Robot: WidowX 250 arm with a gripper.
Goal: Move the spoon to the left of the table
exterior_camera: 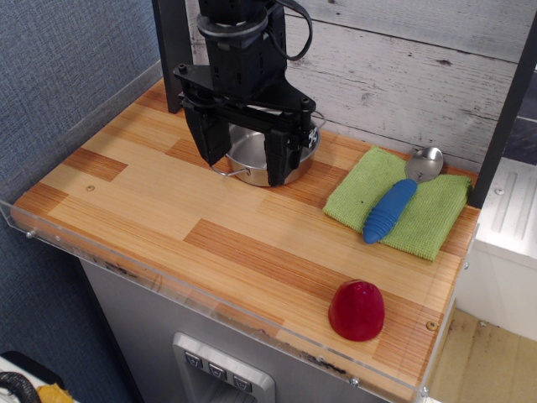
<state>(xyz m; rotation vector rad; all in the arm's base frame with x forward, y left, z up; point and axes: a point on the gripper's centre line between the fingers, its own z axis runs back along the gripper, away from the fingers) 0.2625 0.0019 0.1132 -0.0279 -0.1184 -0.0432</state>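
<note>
The spoon (396,204) has a thick ribbed blue handle and a small shiny silver bowl. It lies on the green cloth (436,220) at the right back of the striped wooden table (159,197), bowl end pointing to the back. My gripper (242,158) hangs open and empty over the back middle of the table, far left of the spoon. Its two black fingers (204,138) stand apart in front of the steel pot.
A round steel pot (252,159) with loop handles stands behind the gripper. A red dome-shaped object (357,310) sits near the front right edge. Clear acrylic walls (126,264) edge the table. A dark post stands at the back left.
</note>
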